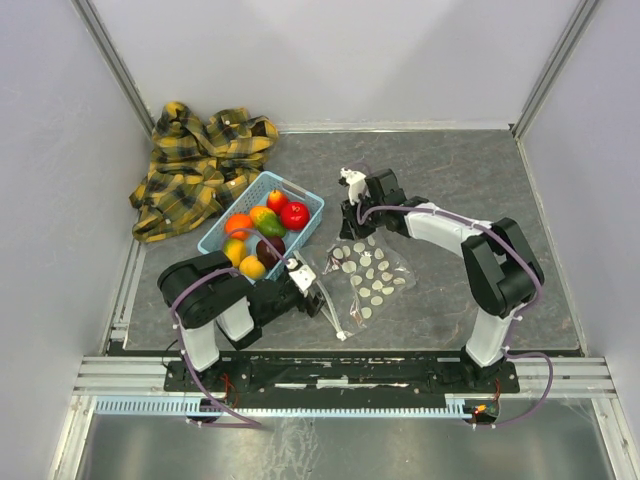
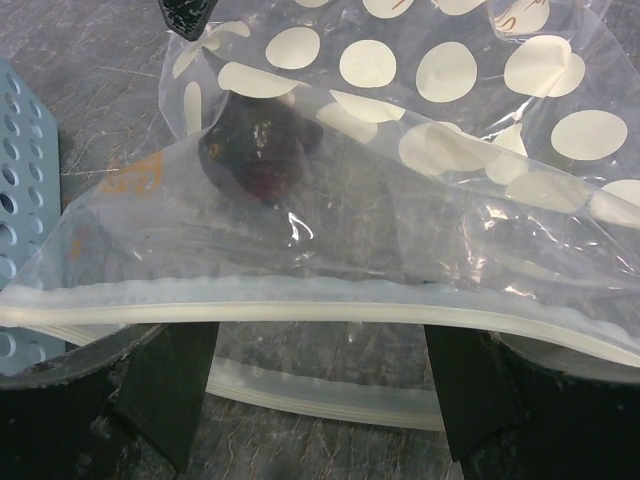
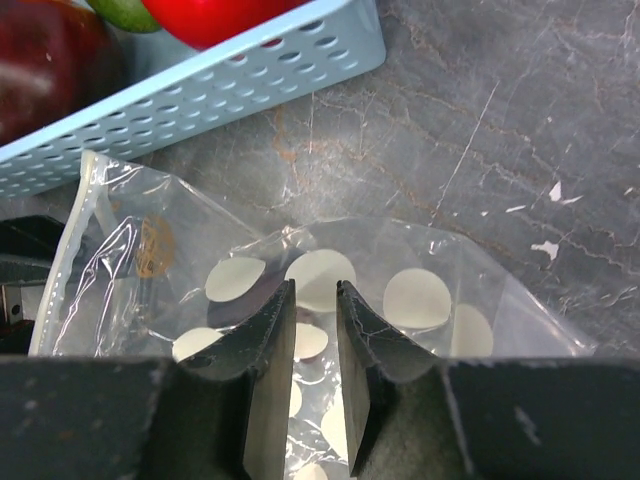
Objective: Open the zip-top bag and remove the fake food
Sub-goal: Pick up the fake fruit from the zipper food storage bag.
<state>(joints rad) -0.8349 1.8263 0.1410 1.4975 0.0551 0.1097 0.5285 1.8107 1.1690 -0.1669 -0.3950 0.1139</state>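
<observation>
The zip-top bag [image 1: 368, 272] lies flat on the grey table, clear with white dots. Its mouth faces my left gripper [image 1: 310, 290]. In the left wrist view, that gripper [image 2: 320, 335] stands wide open in the mouth of the bag [image 2: 450, 200]. The upper zip strip [image 2: 330, 312] runs across both fingers and the lower strip [image 2: 330, 397] lies between them. One dark maroon fake fruit [image 2: 255, 150] sits deep inside the bag. My right gripper [image 3: 315, 285] hovers over the bag's far end [image 3: 430, 300], its jaws a narrow gap apart with only dotted film showing between them.
A light blue slotted basket [image 1: 305, 203] behind the bag holds several fake fruits [image 1: 262, 225], red, orange, yellow, green and maroon. Its wall [image 3: 220, 85] stands just beyond the right gripper. A yellow plaid shirt [image 1: 195, 165] lies crumpled at the back left.
</observation>
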